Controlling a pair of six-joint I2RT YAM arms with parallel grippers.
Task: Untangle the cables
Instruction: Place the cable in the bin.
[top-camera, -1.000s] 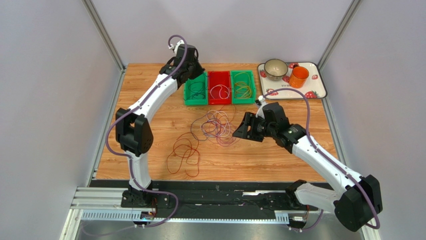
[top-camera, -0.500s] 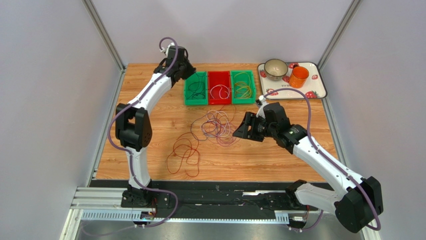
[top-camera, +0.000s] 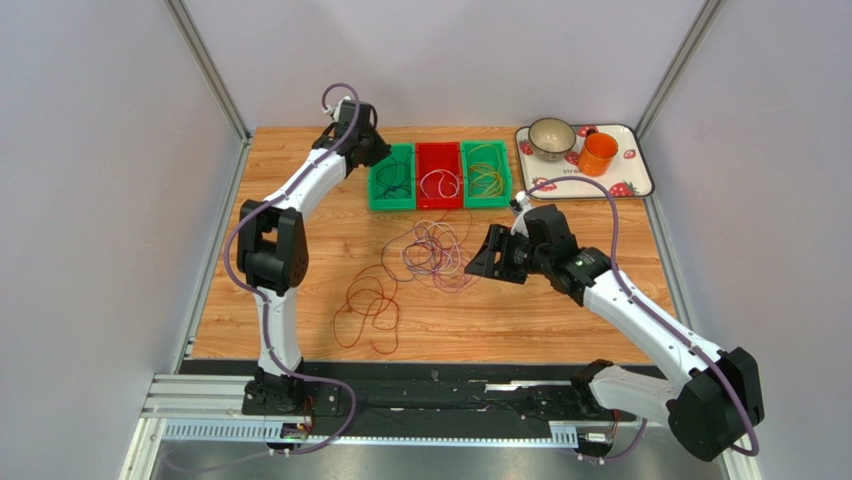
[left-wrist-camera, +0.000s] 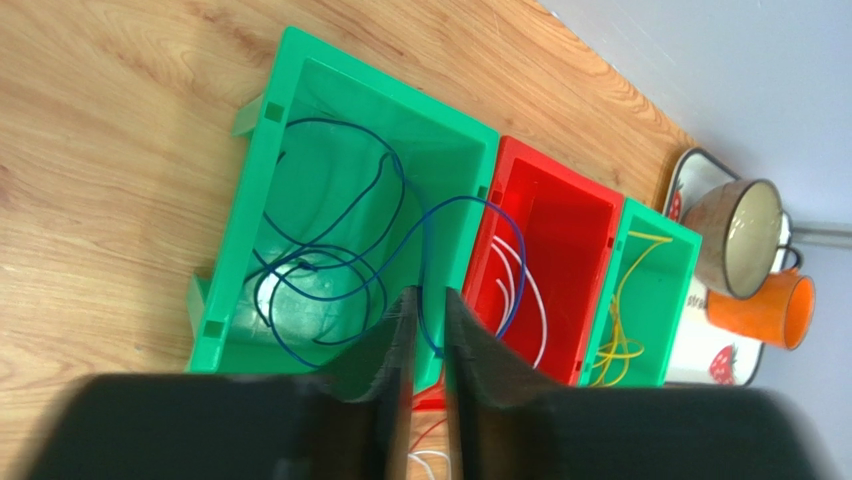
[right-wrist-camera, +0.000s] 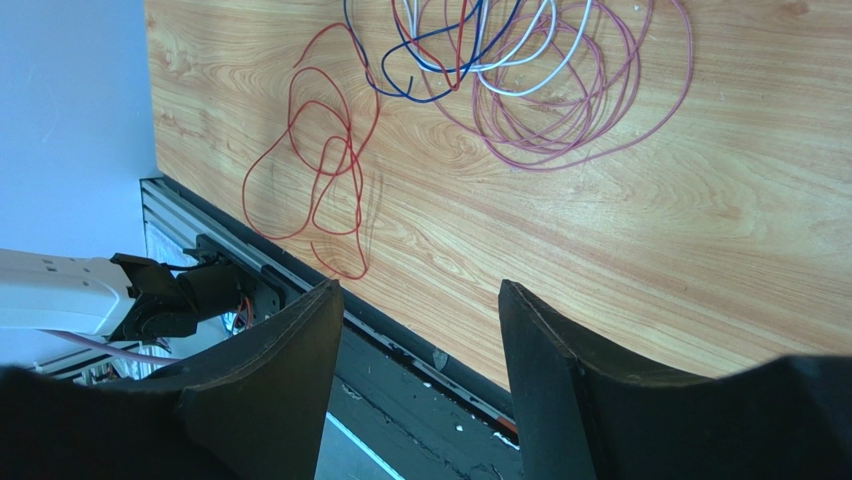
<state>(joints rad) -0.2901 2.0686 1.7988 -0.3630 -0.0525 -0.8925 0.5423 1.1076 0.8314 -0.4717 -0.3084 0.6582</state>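
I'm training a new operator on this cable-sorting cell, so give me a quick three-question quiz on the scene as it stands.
1. True or false: the right gripper has its jaws shut on a cable.
2. The cables in the right green bin are: A yellow, B white, C purple.
3. Name the two things standing on the tray.
Key: 1 false, the jaws stand wide open and empty; 2 A; 3 a bowl and an orange cup.

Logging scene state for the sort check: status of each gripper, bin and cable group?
left gripper: nearly shut around blue cable, grip unclear
right gripper: open, empty
left green bin: blue cables inside
red bin: white cables inside
cable pile: tangled
red cable: lying apart, loose
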